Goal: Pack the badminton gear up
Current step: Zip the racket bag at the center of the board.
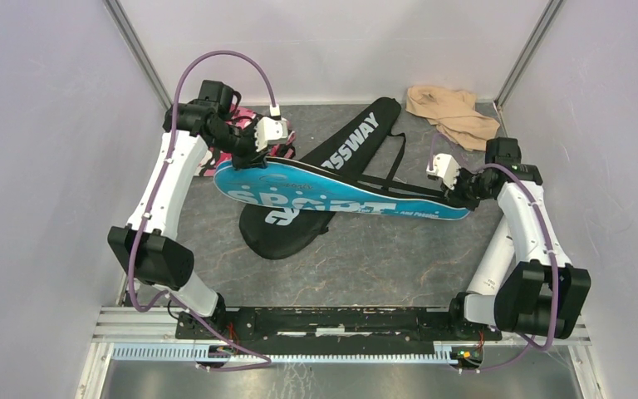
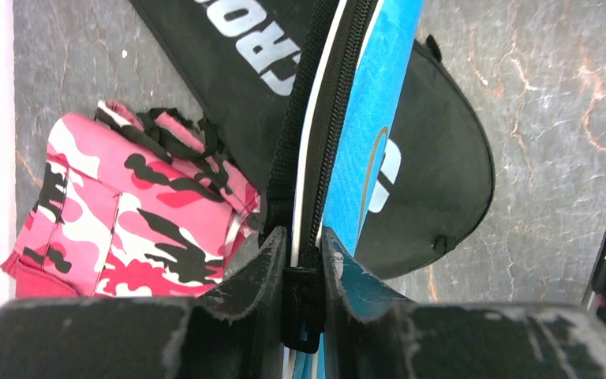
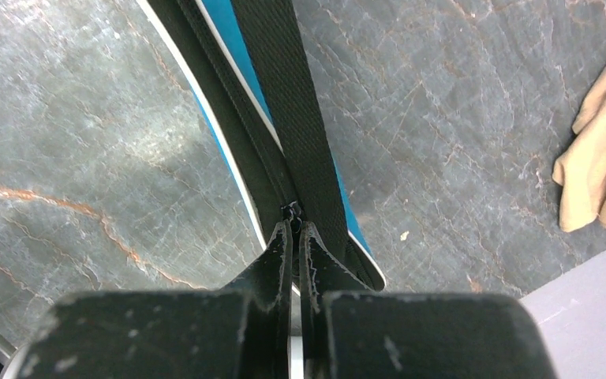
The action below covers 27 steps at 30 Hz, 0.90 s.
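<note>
Marbled table point(image 1: 365, 266), blue cover point(image 1: 341, 195) seemingly held aloft

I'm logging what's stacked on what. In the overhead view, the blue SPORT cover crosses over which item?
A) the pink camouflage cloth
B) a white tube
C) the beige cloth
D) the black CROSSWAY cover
D: the blue SPORT cover passes above the black CROSSWAY cover, while the pink camouflage cloth and beige cloth lie off to the sides.
</note>
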Each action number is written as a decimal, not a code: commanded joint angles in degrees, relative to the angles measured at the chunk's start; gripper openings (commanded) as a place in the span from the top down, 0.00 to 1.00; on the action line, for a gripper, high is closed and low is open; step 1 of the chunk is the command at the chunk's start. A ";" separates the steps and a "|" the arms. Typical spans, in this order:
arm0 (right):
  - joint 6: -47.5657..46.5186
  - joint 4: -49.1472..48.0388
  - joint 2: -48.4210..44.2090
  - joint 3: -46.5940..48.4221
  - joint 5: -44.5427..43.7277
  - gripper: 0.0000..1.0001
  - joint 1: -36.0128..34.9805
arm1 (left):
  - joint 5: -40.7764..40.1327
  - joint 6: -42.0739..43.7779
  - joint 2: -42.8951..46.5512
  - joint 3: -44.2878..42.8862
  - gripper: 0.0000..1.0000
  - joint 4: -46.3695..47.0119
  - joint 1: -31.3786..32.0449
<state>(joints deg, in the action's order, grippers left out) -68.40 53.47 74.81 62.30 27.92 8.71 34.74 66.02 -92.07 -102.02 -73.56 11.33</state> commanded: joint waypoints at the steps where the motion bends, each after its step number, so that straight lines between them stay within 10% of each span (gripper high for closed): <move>1: -2.31 -2.30 -1.19 0.14 -4.89 1.00 2.73 | -9.13 2.80 1.98 0.34 0.98 1.89 -2.65; 14: -3.69 0.13 -0.46 0.08 -0.21 1.00 7.38 | -6.81 6.47 3.35 1.46 0.88 1.43 -7.46; 27: 6.48 -3.92 -7.48 -5.06 5.76 1.00 0.07 | 7.63 -8.30 12.79 13.43 0.21 21.13 1.37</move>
<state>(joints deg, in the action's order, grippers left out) -65.93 52.45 68.99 57.87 31.03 9.61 39.07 66.96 -84.55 -92.09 -66.22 6.81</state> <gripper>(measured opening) 0.014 0.722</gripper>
